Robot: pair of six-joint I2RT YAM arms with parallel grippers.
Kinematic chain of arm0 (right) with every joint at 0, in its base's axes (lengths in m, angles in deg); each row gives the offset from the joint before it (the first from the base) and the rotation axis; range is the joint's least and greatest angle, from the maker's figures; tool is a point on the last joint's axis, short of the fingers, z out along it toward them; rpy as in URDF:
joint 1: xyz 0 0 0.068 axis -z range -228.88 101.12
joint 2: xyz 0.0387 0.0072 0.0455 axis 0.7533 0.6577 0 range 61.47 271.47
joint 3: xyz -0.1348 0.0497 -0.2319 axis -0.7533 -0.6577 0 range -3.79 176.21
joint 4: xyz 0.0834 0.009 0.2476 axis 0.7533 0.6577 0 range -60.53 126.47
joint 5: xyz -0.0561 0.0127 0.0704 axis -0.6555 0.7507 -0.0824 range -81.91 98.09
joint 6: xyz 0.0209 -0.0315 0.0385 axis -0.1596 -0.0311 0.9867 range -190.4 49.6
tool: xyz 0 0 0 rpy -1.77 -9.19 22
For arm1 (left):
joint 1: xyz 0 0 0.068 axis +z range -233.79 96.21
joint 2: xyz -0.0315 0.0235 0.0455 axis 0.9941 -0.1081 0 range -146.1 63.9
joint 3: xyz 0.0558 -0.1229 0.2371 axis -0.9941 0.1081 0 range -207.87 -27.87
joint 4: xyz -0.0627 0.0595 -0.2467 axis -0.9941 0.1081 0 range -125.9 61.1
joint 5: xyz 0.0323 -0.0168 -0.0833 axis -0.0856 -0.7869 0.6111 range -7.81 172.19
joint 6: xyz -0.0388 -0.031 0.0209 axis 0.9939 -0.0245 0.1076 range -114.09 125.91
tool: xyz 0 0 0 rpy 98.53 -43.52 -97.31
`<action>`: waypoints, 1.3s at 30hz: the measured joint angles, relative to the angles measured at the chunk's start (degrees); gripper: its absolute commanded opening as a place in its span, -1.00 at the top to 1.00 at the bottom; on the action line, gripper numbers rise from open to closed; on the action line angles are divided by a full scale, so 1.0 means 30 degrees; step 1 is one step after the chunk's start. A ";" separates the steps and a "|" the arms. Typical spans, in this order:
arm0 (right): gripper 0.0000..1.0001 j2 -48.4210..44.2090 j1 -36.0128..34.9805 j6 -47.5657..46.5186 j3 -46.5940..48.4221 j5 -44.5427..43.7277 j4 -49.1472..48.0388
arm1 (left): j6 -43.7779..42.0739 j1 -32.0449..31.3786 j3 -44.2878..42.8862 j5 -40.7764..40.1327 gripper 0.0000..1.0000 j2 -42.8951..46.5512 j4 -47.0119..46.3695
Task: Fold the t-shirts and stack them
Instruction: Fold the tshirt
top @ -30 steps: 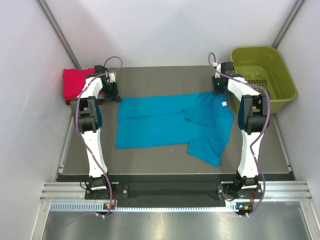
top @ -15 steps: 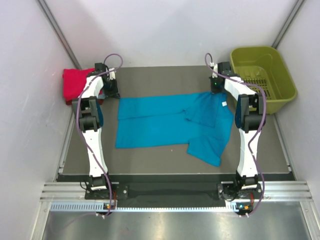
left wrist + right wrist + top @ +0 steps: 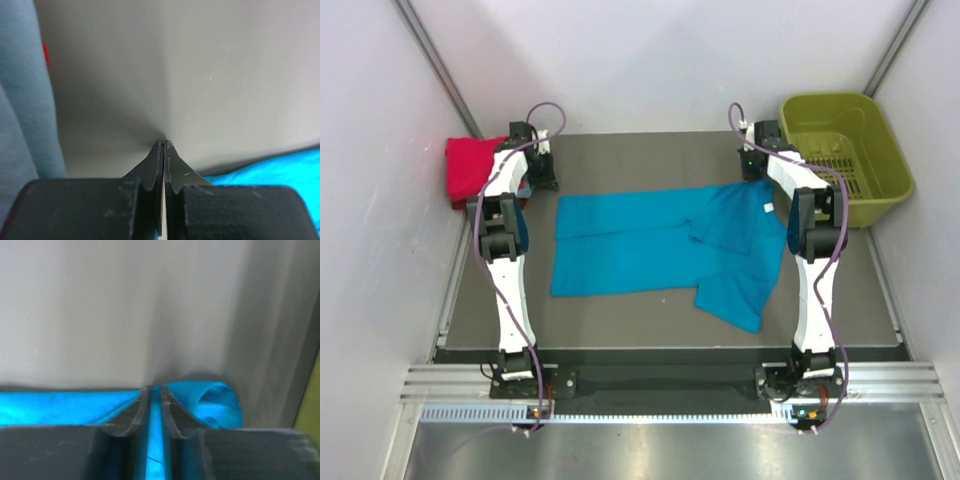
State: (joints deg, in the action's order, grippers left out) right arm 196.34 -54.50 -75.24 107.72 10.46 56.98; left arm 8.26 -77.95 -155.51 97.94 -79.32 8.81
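The bright teal-blue t-shirt lies spread flat across the middle of the dark table, sleeves at the right. My left gripper is just beyond the shirt's far left corner. In the left wrist view it is shut with its tips on the table, and the teal cloth lies beside it. My right gripper is at the far right corner. In the right wrist view it is shut on a fold of teal cloth. A folded red shirt lies at the far left. Pale grey-blue cloth shows at the left.
An olive-green plastic basket stands at the far right, beside the right arm; its edge shows in the right wrist view. White walls close in the table at the back and on both sides.
Both grippers have moved a little toward the far edge of the table. The teal shirt lies much as before.
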 measured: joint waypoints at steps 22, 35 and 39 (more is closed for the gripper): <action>0.16 -1.4600 -0.3475 -1.1730 -1.2458 0.6492 0.5603 | -0.0182 0.0160 1.2393 0.2805 0.14 1.1460 0.0073; 0.24 -1.8848 -0.7592 -1.5861 -1.9591 0.6164 1.1912 | 0.0721 0.0160 1.4520 0.2885 0.12 1.2109 0.0597; 0.24 -1.9781 -0.8437 -1.6036 -2.0757 0.5821 1.2131 | 0.0823 0.0160 1.4739 0.2878 0.12 1.2546 0.0517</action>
State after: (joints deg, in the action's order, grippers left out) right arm 137.00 -79.81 -123.35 45.45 27.92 93.37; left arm 10.73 -77.47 -111.29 106.57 -41.68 10.36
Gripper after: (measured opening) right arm 0.380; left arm 0.438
